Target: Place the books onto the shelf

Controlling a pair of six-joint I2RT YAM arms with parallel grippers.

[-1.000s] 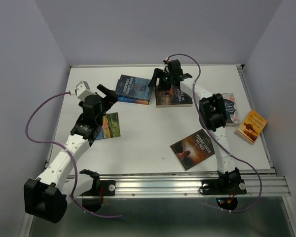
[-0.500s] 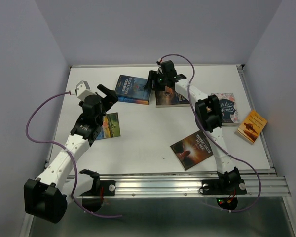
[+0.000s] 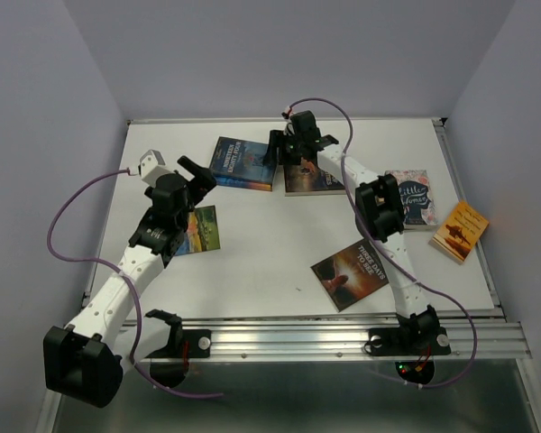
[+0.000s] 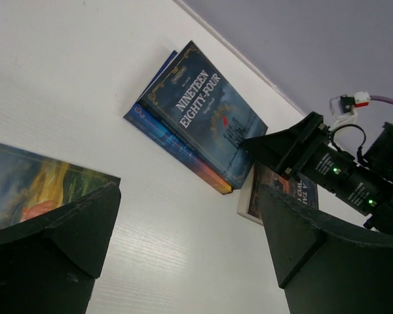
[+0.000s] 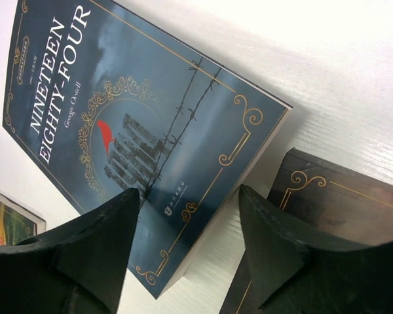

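Seven books lie flat on the white table [image 3: 270, 244]; the shelf is out of view. A dark blue book, Nineteen Eighty-Four [image 3: 242, 161] [image 5: 137, 124] [image 4: 203, 118], lies on top of a second blue book [image 4: 177, 149]. A dark brown book [image 3: 316, 178] [image 5: 344, 196] lies just right of them. My right gripper [image 3: 280, 151] [image 5: 188, 195] hangs open over the blue book's right edge, one finger above its cover, the other above the gap. My left gripper [image 3: 197, 173] [image 4: 188, 190] stands open and empty, over bare table beside a colourful landscape book [image 3: 201, 230] [image 4: 33, 183].
A brown-orange book [image 3: 352, 272] lies near the front, beside the right arm. A pink-and-dark book [image 3: 413, 198] and an orange book [image 3: 460, 231] lie at the right. Grey walls close in the table on three sides, and a metal rail [image 3: 343, 338] runs along the near edge.
My right gripper has moved left, from above the brown book to the blue stack's right edge, and its jaws have narrowed a little. The left arm has not moved.
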